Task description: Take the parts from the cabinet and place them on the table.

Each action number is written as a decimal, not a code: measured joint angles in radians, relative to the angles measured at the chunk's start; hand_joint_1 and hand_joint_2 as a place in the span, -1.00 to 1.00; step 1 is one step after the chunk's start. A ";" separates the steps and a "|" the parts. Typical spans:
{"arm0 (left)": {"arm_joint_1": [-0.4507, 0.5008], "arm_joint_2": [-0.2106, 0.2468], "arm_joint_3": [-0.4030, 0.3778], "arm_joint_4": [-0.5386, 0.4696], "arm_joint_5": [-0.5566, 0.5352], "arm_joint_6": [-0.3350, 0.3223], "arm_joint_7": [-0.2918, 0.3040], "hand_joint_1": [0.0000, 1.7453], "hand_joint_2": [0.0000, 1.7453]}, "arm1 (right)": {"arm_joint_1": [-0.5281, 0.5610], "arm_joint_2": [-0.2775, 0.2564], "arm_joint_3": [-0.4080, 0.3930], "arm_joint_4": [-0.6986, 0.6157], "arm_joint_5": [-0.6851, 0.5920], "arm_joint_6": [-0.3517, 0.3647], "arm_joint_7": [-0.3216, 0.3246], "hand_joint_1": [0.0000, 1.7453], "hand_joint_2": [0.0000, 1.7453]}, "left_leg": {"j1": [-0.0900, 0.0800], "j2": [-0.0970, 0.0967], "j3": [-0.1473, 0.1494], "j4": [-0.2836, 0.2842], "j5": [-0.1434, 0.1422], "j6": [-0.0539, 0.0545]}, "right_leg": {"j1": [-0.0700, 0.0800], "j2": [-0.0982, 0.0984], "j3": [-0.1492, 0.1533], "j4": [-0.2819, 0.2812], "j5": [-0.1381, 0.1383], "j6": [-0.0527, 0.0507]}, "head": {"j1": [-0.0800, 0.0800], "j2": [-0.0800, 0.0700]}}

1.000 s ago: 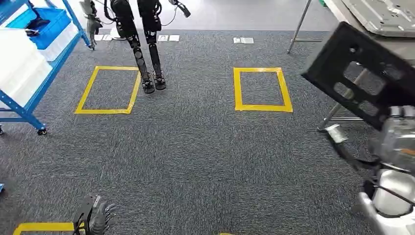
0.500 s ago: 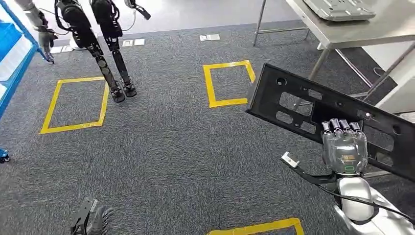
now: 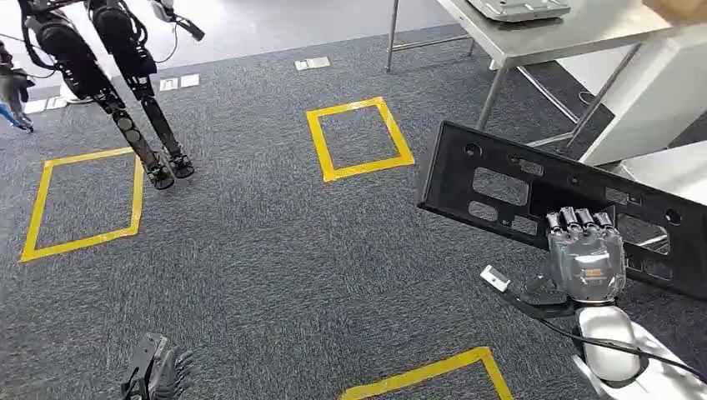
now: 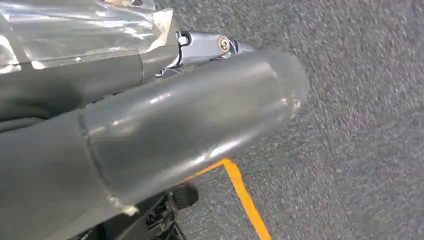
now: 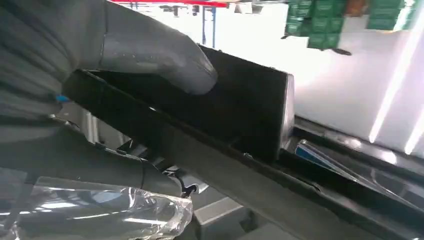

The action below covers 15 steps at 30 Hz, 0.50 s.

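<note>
My right hand (image 3: 586, 252) grips a long black plastic panel (image 3: 500, 187) with several cut-outs, holding it up over the carpet at the right of the head view. In the right wrist view the thumb (image 5: 150, 50) presses on the panel's edge (image 5: 240, 125). A steel table (image 3: 550, 29) stands at the far right, with a grey metal part (image 3: 517, 8) lying on it. My left hand (image 3: 158, 375) hangs low near the bottom left, holding nothing; its grey thumb (image 4: 190, 125) shows over the carpet in the left wrist view.
Another robot's dark legs (image 3: 133, 108) stand at the far left on the grey carpet. Yellow tape squares (image 3: 357, 137) mark the floor, one more (image 3: 79, 200) at the left and one (image 3: 425, 375) near my feet. A white box (image 3: 642, 100) stands beside the table.
The camera has swung to the right: the blue shelf has left the picture and the steel table now shows more fully. The panel stays held in my right hand.
</note>
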 joint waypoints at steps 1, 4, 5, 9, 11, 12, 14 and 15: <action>0.000 0.000 0.000 0.000 0.000 0.000 0.000 -1.00 -1.00 | 0.000 0.000 0.000 0.000 0.000 0.000 0.000 1.00 1.00 | 0.000 0.000 0.000 0.000 0.000 -0.001 | 0.000 -0.003 0.003 -0.006 0.002 0.001 | 0.000 0.000; 0.000 0.001 0.003 0.000 0.011 0.005 -0.006 -1.00 -1.00 | -0.013 0.002 0.012 0.003 0.000 -0.001 0.000 1.00 1.00 | 0.009 -0.033 -0.012 0.081 -0.081 -0.040 | 0.013 0.033 0.032 -0.047 0.013 -0.066 | -0.003 0.000; 0.003 0.001 0.004 0.000 0.011 0.005 -0.006 -1.00 -1.00 | -0.018 0.005 0.016 0.004 0.000 -0.001 0.000 1.00 1.00 | 0.006 -0.054 -0.052 0.164 -0.126 -0.038 | 0.017 0.041 0.032 -0.047 0.013 -0.072 | -0.006 0.000; 0.028 0.000 0.007 0.000 0.011 0.001 -0.008 -1.00 -1.00 | -0.018 0.018 0.029 0.010 0.000 0.012 0.000 1.00 1.00 | 0.005 -0.068 -0.152 0.321 -0.150 -0.023 | 0.033 0.090 0.032 -0.045 0.013 -0.078 | -0.007 0.000; 0.030 0.000 0.007 -0.003 0.009 -0.004 -0.008 -1.00 -1.00 | -0.019 0.019 0.027 0.010 0.000 0.019 0.000 1.00 1.00 | 0.004 -0.082 -0.086 0.164 -0.052 -0.010 | 0.034 0.116 0.034 -0.044 0.013 -0.077 | -0.006 0.000; 0.029 0.000 0.007 -0.006 0.008 -0.005 -0.008 -1.00 -1.00 | -0.020 0.019 0.026 0.010 0.000 0.024 0.000 1.00 1.00 | 0.005 -0.119 -0.051 0.089 -0.016 -0.005 | 0.033 0.125 0.034 -0.044 0.013 -0.077 | -0.006 0.000; 0.029 0.000 0.007 -0.008 0.003 -0.006 -0.003 -1.00 -1.00 | -0.020 0.018 0.024 0.010 0.000 0.030 0.000 1.00 1.00 | 0.003 -0.137 -0.029 0.042 -0.014 -0.007 | 0.040 0.142 0.028 -0.042 0.014 -0.074 | -0.005 0.000; 0.030 0.000 0.007 -0.008 0.002 -0.006 -0.001 -1.00 -1.00 | -0.019 0.015 0.024 0.008 0.000 0.031 0.000 1.00 1.00 | -0.003 -0.128 -0.027 0.043 -0.015 -0.006 | 0.035 0.148 0.026 -0.043 0.016 -0.070 | -0.006 0.000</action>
